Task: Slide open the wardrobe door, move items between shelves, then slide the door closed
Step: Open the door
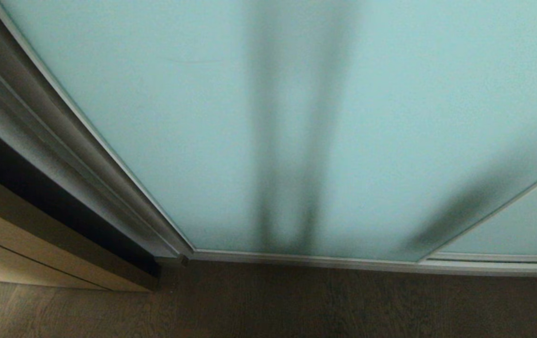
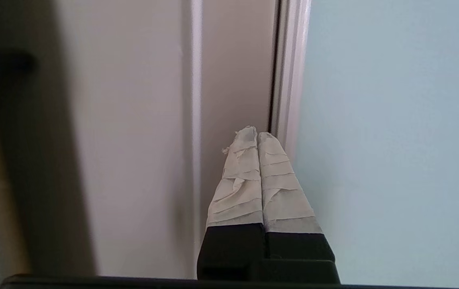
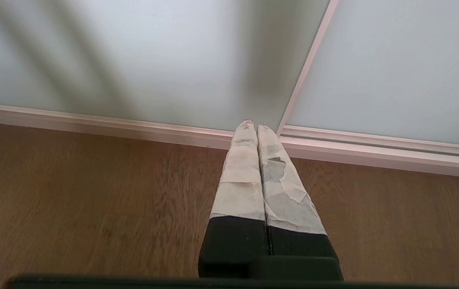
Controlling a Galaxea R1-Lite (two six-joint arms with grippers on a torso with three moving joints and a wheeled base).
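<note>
Sliding wardrobe door (image 1: 343,117) stands behind floor (image 1: 296,305); cabinet (image 1: 38,244) left.

Straight ahead of the left gripper (image 2: 257,134), whose taped fingers are pressed together, the way is blocked by the pale wall panel (image 2: 133,132) and by the silver frame (image 2: 289,80) of the sliding wardrobe door (image 2: 394,140); only a thin dark slit between panel and frame lies just beyond the tips, too narrow to enter. The frosted glass closes off the whole side next to that gripper. The right gripper (image 3: 256,127), also pinched together, has bare wooden floor (image 3: 92,208) beneath and around it, free to sweep over, until the bottom rail (image 3: 374,152) and a slanting frame bar (image 3: 307,68) bar the way ahead
</note>
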